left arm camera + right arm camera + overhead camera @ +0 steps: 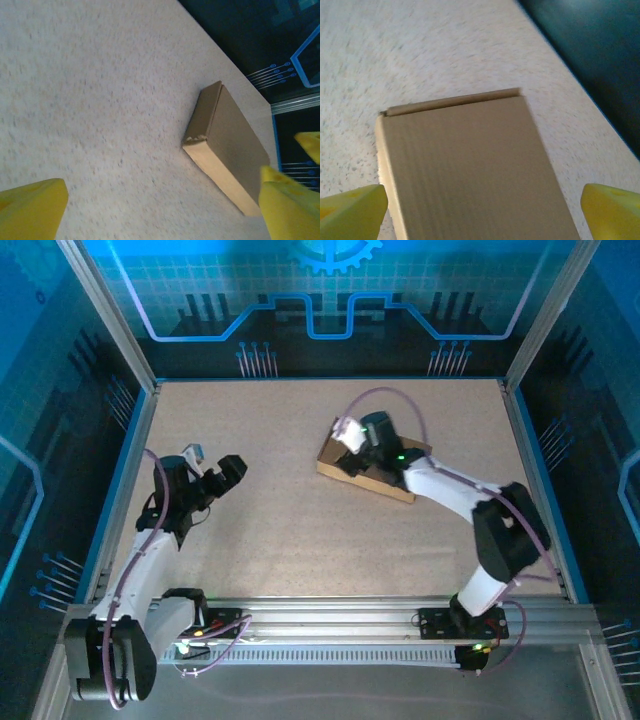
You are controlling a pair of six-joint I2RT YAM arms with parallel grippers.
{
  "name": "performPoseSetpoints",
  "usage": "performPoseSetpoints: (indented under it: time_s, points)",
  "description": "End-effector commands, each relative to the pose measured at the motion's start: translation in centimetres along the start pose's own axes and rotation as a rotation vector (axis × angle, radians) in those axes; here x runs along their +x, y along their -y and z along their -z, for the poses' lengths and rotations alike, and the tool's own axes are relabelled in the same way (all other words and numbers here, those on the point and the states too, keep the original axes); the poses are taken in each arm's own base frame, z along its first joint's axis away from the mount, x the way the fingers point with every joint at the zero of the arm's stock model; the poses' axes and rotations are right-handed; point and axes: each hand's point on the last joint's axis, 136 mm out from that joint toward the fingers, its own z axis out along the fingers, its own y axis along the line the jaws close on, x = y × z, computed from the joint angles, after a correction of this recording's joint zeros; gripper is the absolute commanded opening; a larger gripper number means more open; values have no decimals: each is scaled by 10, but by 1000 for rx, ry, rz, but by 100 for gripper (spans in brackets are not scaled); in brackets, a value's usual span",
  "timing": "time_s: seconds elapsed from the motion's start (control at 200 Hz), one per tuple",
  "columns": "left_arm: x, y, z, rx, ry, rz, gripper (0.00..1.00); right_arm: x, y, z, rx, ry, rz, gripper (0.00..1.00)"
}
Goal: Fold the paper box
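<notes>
The paper box [385, 483] is a plain brown cardboard mailer, lid down and flat, lying right of the table's middle. My right gripper [352, 442] hovers over its far-left end. In the right wrist view the box lid [470, 170] spans the gap between my yellow fingertips [355, 210], and the right gripper [482, 207] stands open, holding nothing. My left gripper [226, 474] is well to the left of the box, also open. From the left wrist view the box [227, 145] lies ahead on the right, apart from the left gripper [162, 202].
The speckled beige table [280, 540] is bounded by blue-lit walls at the left, back and right. An aluminium rail [340, 612] with both arm bases runs along the near edge. The table's far edge [235, 65] shows beyond the box.
</notes>
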Motion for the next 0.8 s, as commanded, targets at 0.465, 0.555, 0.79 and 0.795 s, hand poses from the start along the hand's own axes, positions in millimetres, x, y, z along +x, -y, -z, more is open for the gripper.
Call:
performPoseSetpoints:
  time_s: [0.465,0.555,0.79,0.795]
  points:
    - [-34,-53,-46,-166,367,-670,99,180,112,107,412,103,-638,100]
    - [-27,-56,-62,-122,345,-683,99,190,113,103,439,122,-666,100]
    - [-33,-75,-81,-187,297,-636,99,182,110,86,366,195,-709,100]
    - [-32,-76,-82,-189,291,-635,99,182,109,85,363,197,-708,100]
